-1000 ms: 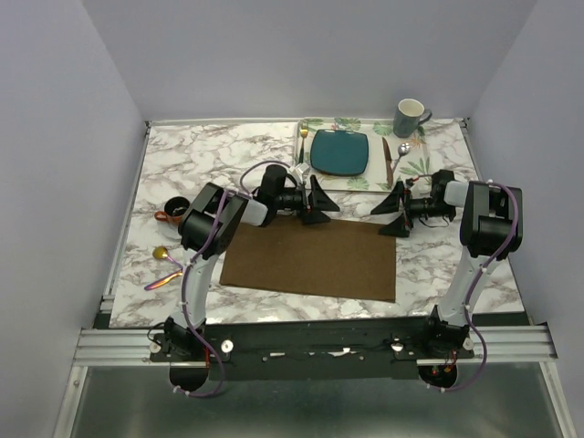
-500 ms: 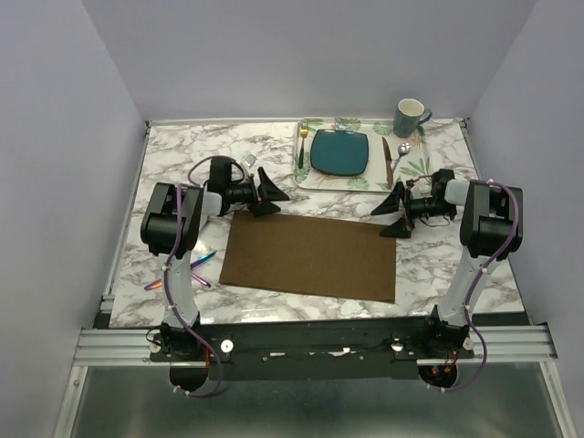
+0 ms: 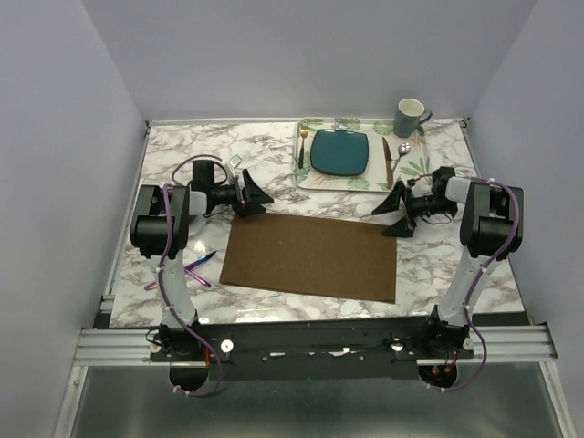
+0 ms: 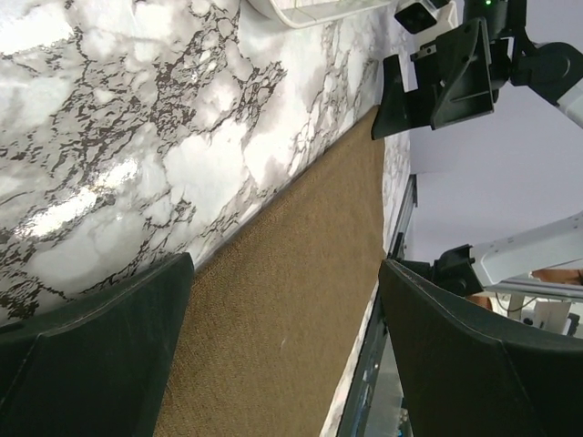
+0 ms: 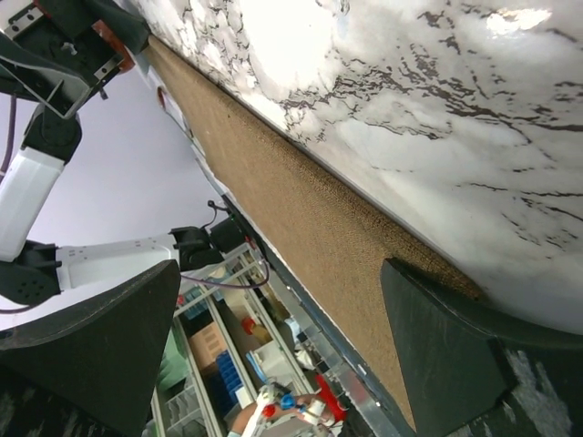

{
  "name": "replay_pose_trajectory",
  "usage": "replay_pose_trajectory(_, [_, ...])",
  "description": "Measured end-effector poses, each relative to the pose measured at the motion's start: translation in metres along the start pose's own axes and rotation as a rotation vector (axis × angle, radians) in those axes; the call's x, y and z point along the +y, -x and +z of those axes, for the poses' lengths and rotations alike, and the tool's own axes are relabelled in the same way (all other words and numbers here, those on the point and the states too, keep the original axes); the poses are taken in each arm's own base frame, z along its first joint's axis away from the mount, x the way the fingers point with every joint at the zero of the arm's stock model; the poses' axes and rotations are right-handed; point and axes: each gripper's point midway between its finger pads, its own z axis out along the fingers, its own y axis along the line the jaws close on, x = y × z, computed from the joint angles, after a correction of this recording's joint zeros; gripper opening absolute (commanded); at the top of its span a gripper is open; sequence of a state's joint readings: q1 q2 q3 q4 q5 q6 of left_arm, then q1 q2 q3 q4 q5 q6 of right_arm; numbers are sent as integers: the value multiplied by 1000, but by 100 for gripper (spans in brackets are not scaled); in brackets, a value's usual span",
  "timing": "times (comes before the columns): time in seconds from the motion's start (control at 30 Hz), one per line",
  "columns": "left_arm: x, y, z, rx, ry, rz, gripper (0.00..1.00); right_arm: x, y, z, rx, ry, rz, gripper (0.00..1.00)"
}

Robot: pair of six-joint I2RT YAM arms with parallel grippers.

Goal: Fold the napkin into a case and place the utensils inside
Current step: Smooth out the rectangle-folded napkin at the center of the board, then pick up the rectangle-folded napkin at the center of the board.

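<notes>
Marble table (image 3: pixel 201 151) carries everything. Napkin (image 3: pixel 310 257), dark brown, lies flat and unfolded betw. the 2 end effectors. Its far edge runs from one to the other, and most of the cloth sits on the near side of both.

Leaf-print placemat (image 3: pixel 415 167) lies beyond both end effectors, closer to the right one.

Left end effector (image 3: pixel 258 194) has fingers spread wide, pinching nothing, and points right. It hangs by the napkin's far-left corner; can't tell if it touches the cloth. In the left wrist view the 2 dark fingers (image 4: pixel 91 350) frame the napkin's (image 4: pixel 291 300) far edge.

Right end effector (image 3: pixel 391 212) is also spread wide and empty. It points left, over the napkin's far-right corner. In the right wrist view the cloth edge (image 5: pixel 301 228) runs betw. its fingers (image 5: pixel 446 364).

Teal plate (image 3: pixel 340 151) sits on the placemat, beyond the gap betw. the 2 end effectors. Mug (image 3: pixel 410 117) stands well beyond the right end effector.

Utensils (image 3: pixel 199 264), iridescent purple, lie on the bare table near-left of the left end effector, just off the napkin's left edge.
</notes>
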State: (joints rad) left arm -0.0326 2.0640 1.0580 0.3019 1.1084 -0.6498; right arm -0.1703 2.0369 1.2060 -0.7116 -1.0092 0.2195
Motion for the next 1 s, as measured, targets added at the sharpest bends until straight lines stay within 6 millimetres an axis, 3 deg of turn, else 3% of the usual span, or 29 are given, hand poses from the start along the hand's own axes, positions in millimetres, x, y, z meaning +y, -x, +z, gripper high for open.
replay_pose_trajectory(0.13, [-1, 3, 1, 10, 37, -1, 99, 3, 1, -2, -2, -3, -6, 98])
replay_pose_trajectory(0.27, [-13, 31, 0, -28, 187, 107, 99, 14, 2, -9, -22, 1, -55, 98])
replay_pose_trajectory(0.37, [-53, 38, -18, -69, 285, 229, 97, 39, -2, -26, -59, 6, -148, 97])
replay_pose_trajectory(0.5, [-100, 33, -54, -133, 413, 346, 82, 73, -15, -53, -133, -13, -303, 94])
replay_pose_trajectory(0.57, [-97, 24, -68, -140, 485, 359, 71, 79, -25, -62, -160, -33, -358, 86])
replay_pose_trajectory(0.67, [-64, -16, -84, -62, 612, 305, 63, 73, -43, -64, -163, -62, -387, 78])
replay_pose_trajectory(0.73, [-40, -49, -86, 38, 689, 268, 61, 61, -56, -57, -135, -82, -371, 77])
replay_pose_trajectory(0.83, [-27, -90, -77, 178, 734, 264, 55, 43, -71, -46, -86, -108, -338, 74])
replay_pose_trajectory(1.0, [-14, -110, -63, 263, 775, 281, 52, 31, -83, -33, -43, -146, -332, 66])
